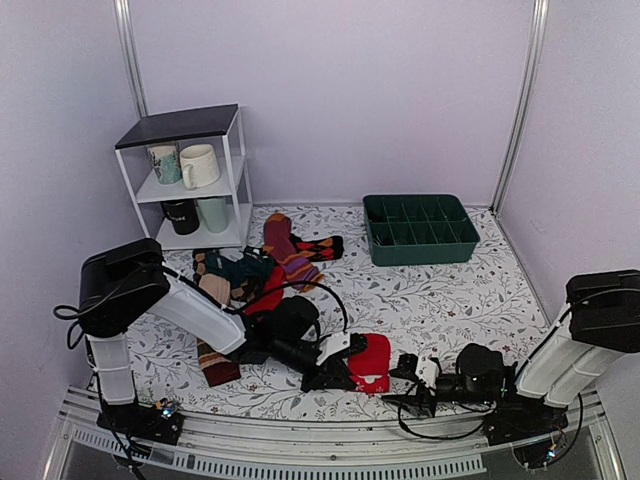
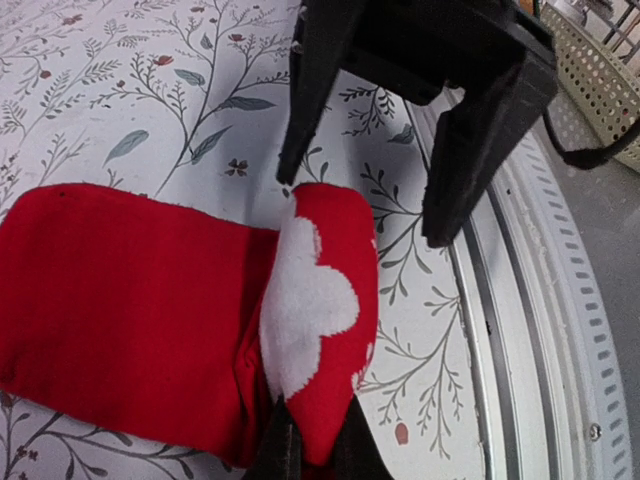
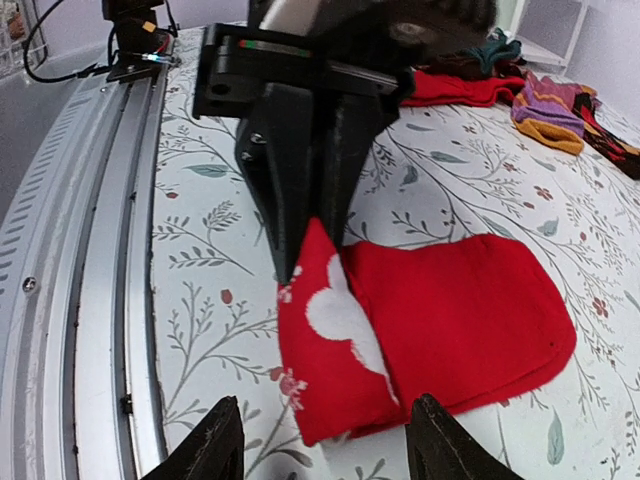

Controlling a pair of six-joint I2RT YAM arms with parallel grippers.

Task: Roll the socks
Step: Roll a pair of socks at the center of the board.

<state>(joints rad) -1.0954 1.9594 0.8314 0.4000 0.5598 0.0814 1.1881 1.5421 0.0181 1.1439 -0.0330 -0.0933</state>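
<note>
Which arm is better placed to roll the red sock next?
Left: the left gripper is shut on the folded end of the red sock; the right gripper stands open beside it, holding nothing.

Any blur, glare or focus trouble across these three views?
Top external: even soft light, no glare, slightly soft. Left wrist: red sock crisp, the right tool a dark featureless shape. Right wrist: its own fingers at the bottom edge blurred, left tool underexposed.
</note>
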